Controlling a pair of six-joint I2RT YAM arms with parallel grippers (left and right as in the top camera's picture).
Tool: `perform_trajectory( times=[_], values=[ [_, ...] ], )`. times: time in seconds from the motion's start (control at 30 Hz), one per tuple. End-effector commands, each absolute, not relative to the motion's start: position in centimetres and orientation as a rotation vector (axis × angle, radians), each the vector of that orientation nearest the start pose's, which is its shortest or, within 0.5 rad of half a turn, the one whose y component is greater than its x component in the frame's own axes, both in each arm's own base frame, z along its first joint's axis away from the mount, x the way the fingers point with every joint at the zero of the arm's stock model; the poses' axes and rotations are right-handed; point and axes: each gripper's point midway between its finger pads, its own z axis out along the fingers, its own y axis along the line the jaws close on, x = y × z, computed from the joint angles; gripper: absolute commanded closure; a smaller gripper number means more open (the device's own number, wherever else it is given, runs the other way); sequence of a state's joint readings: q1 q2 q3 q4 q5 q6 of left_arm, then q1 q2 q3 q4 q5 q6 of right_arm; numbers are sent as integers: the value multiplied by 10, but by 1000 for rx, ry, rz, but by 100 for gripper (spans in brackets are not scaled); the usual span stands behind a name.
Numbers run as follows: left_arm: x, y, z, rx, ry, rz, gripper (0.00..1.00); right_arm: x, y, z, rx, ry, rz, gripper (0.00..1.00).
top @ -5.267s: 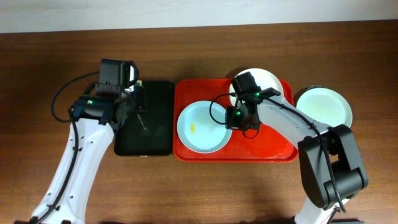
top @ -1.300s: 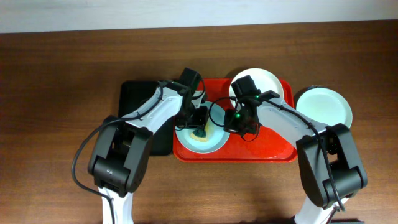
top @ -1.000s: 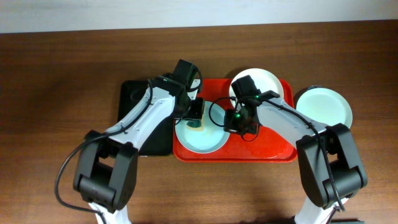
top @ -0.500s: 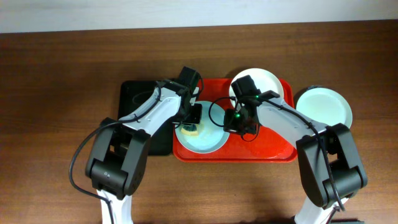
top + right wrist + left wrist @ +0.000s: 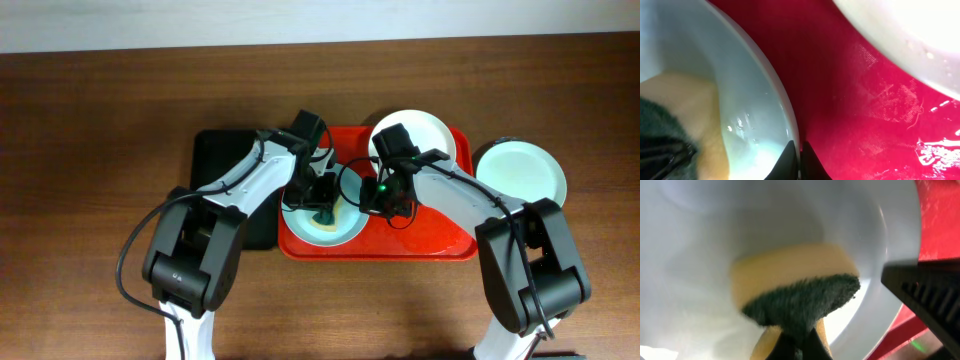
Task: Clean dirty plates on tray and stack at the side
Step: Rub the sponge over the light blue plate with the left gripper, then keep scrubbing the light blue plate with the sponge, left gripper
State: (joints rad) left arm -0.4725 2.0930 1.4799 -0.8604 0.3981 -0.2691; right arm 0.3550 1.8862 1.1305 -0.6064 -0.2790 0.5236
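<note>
1. The mint plate [image 5: 303, 228] lies in the red tray [image 5: 440, 240], directly beneath the left gripper [image 5: 322, 203]. The right gripper [image 5: 798, 152] is pinched narrow on its near rim.
2. The left gripper is clamped on a sponge [image 5: 795, 287], whose green scouring face is pressed to the plate floor.
3. Change: over the last second the sponge swept out towards the plate's edge and back to its middle. The yellow smear we noted earlier no longer shows, though the sponge may be hiding it. We judge the scrubbing under way, not done.
4. Around: a white plate [image 5: 425, 130] sits just beyond the right gripper. A second mint plate [image 5: 520, 170] sits outboard of it on the bench [image 5: 100, 100]. A black tray [image 5: 215, 180] lies outboard of the left gripper.
5. In the way: both grippers crowd one plate, and the right arm lies across the tray.
</note>
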Motion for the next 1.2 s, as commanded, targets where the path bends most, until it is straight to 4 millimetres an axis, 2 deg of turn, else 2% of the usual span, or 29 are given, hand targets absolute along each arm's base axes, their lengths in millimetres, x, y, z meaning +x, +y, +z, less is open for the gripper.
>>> perform_trajectory(
  times=[0.0,0.1,0.17,0.23,0.4,0.57,0.83,0.9,1.0,1.1,1.17],
  values=[
    [370,-237,76,340,2957,-588,100,319,171,-7,223,3070,494,96],
    [386,-222,112,316,2844,-466,100,319,171,-7,223,3070,494,96],
    [387,-217,118,315,2822,-406,100,319,171,-7,223,3070,494,96],
    [385,-217,115,324,2828,-380,100,319,171,-7,223,3069,494,96],
    [371,-222,87,364,2875,-343,100,319,171,-7,222,3069,493,96],
    [368,-202,53,275,2928,-164,100,319,171,-7,222,3069,493,96],
    [362,-198,8,247,3021,-114,100,319,171,-7,222,3069,493,96],
    [357,-203,2,247,3049,-155,100,319,171,-7,223,3069,493,96],
    [346,-222,4,269,3089,-336,100,319,171,-7,222,3069,493,96],
    [335,-247,15,436,3075,-591,100,319,171,-7,222,3069,493,96],
    [340,-249,29,445,3053,-613,100,319,171,-7,223,3070,493,96]
  ],
)
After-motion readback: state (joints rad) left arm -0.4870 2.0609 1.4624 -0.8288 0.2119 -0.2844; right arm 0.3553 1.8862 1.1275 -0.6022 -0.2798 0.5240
